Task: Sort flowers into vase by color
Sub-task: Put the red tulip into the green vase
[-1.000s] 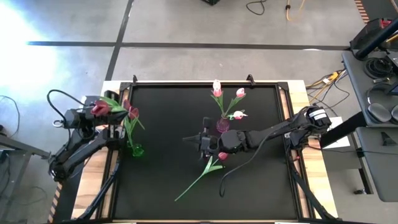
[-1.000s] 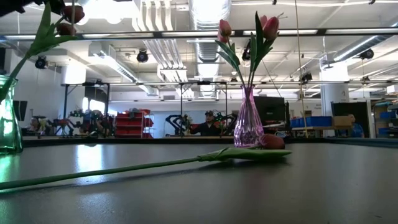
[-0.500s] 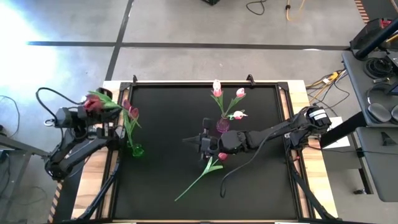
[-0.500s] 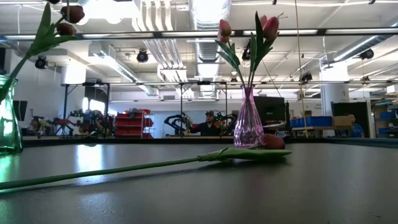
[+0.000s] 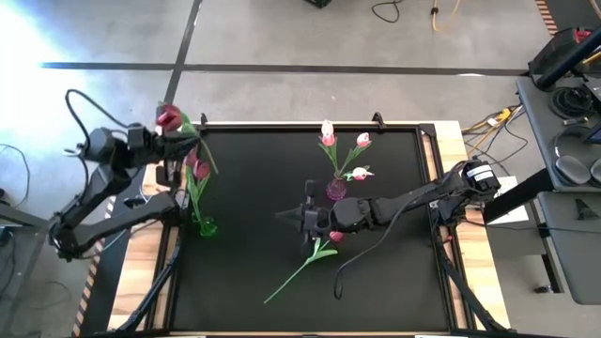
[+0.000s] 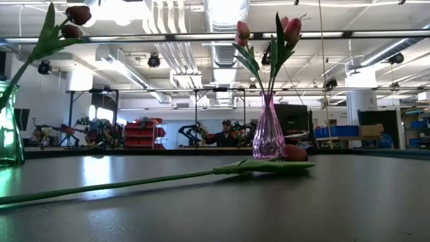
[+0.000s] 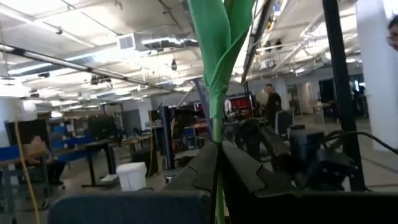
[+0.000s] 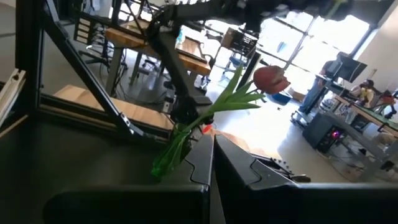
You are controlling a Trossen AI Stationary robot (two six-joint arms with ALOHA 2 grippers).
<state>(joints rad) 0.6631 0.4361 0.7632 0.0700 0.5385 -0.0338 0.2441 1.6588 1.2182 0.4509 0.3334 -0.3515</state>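
Clamped between the closed fingers of the left gripper [image 7: 219, 180] is the thin green stem of a dark red artificial tulip [image 5: 169, 117], held up over the table's left back corner, above the green glass vase [image 5: 205, 225]. Two more dark red tulips [image 5: 194, 165] are seen standing in that vase. Three pale pink-white tulips [image 5: 328, 134] are seen in the pink glass vase [image 6: 268, 138] near the back centre of the black table [image 5: 254, 207]. One dark magenta tulip [image 6: 293, 153] is left lying flat on the table, stem toward the front. The right gripper [image 5: 305, 217] is hung over this flower at the table centre, fingers pressed together on nothing.
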